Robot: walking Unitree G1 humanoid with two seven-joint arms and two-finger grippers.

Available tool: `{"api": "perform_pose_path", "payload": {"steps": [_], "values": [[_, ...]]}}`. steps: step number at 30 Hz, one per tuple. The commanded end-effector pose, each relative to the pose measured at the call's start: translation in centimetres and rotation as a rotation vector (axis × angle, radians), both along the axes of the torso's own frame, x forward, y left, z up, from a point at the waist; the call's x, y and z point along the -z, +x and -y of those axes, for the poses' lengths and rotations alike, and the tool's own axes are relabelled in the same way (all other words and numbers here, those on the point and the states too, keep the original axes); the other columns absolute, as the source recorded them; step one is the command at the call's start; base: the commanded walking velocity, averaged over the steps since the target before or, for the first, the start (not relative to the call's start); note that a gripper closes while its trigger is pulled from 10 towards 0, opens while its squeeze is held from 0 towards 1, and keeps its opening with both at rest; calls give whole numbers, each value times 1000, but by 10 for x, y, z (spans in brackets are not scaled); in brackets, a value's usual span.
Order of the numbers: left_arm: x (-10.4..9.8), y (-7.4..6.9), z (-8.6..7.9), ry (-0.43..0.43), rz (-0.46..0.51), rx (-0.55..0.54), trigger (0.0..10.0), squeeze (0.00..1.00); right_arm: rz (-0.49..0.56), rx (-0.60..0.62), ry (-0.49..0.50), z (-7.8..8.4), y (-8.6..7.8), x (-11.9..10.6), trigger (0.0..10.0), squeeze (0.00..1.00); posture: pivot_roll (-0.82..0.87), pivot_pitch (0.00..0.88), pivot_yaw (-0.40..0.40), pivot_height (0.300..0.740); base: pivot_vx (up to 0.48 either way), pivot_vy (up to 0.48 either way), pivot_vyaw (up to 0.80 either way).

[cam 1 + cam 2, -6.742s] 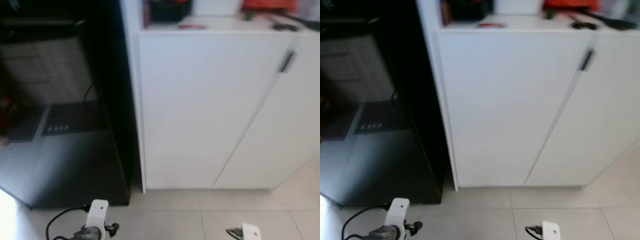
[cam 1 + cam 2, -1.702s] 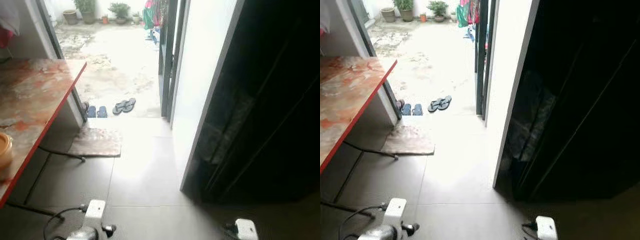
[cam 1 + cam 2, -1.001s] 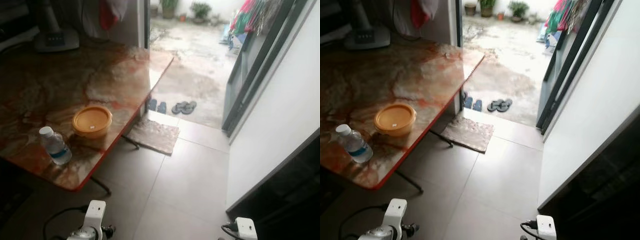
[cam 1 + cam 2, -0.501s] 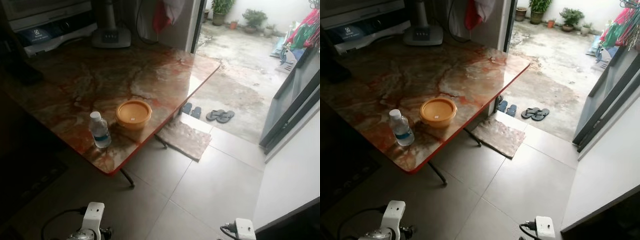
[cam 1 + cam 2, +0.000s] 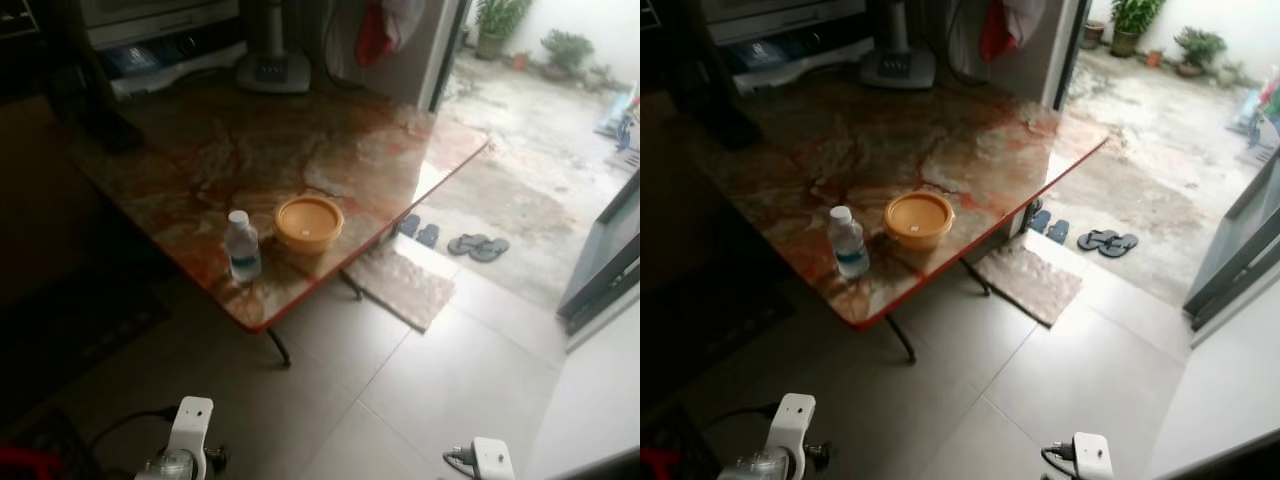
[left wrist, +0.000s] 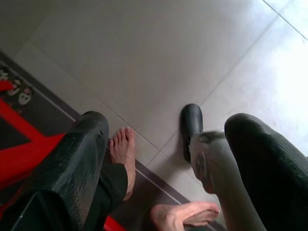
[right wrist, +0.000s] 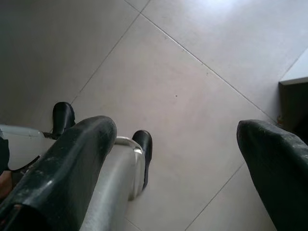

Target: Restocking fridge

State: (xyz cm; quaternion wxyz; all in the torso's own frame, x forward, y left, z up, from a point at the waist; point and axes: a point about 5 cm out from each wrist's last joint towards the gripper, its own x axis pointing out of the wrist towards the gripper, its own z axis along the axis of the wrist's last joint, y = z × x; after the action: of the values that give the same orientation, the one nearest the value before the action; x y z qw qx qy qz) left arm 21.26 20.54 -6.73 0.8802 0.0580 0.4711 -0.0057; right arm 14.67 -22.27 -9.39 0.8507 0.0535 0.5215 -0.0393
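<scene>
A clear water bottle (image 5: pixel 241 247) with a blue label stands near the front corner of a red marbled table (image 5: pixel 200 150). Beside it sits a round orange lidded container (image 5: pixel 308 222). Both arms hang low at the bottom edge of the eye views, far short of the table. The left gripper (image 6: pixel 168 118) is open over grey floor tiles, nothing between its fingers. The right gripper (image 7: pixel 178 122) is open too, above bare tiles and my own black foot (image 7: pixel 143 144).
A fan base (image 5: pixel 270 70) and an appliance (image 5: pixel 160 45) stand at the table's back. Past the table lie a doormat (image 5: pixel 400 285), sandals (image 5: pixel 478 246) and a doorway to a patio. A person's bare feet (image 6: pixel 122 154) stand on a dark mat (image 6: pixel 24 144) close behind me.
The camera has swung left: the table with bottle and container now sits nearer the middle of the view, and the dark fridge side at the right has nearly slid out. Nothing on the table moved.
</scene>
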Motion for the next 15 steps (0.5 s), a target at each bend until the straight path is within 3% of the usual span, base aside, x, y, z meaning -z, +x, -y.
{"api": "perform_pose_path", "payload": {"steps": [1, 15], "values": [[3, -4, 6, -14, -18, 4, 10000, 0, -16, 11, -12, 6, -5, 1, 10000, 0, 16, 0, -47, 740, 0, 0, 712], [2, -2, 4, 9, 23, -32, 10000, 0, -18, 34, 15, 6, -6, 1, 10000, 0, 21, 0, -45, 740, 0, 0, 51]]}}
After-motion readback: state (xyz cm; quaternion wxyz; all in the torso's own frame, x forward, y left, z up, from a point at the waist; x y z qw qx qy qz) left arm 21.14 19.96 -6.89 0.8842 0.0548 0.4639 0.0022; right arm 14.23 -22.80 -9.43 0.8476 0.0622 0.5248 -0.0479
